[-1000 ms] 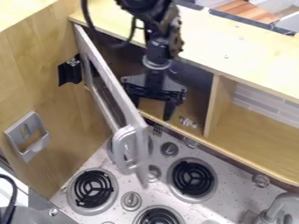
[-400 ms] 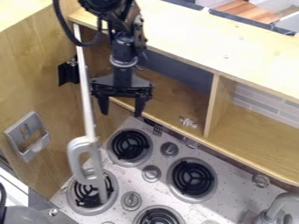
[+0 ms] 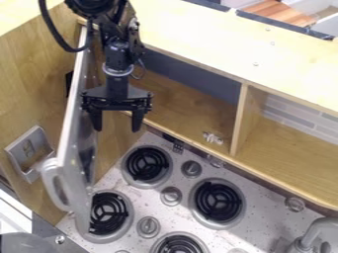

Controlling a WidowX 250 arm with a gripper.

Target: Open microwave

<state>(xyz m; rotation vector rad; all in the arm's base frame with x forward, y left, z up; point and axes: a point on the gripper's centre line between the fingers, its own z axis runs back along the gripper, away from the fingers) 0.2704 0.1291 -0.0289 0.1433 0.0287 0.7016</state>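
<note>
Nearest to the camera, the lower corner of the microwave door point(image 3: 68, 129) hangs above the front left burner point(image 3: 107, 212). Its pale handle point(image 3: 50, 167) is close to the metal holder point(image 3: 25, 153) on the side wall point(image 3: 33, 94). If the door is pushed more, I think the handle could knock against this holder, or the hinge could be strained.

Behind the handle, the door stands wide open at the left of the microwave opening point(image 3: 182, 101), so the task looks almost or fully done. The gripper point(image 3: 117, 129) hangs upright beside the inner face of the door. Its fingers point(image 3: 137, 120) are spread apart and hold nothing; whether one touches the door, I cannot tell.

Retreating carelessly to the right, a finger could catch some edge of the door and pull it partly shut. Farther back, the arm point(image 3: 117, 54) is near the cabinet top point(image 3: 198, 34), so lifting at a bad angle may scrape its front edge.
</note>
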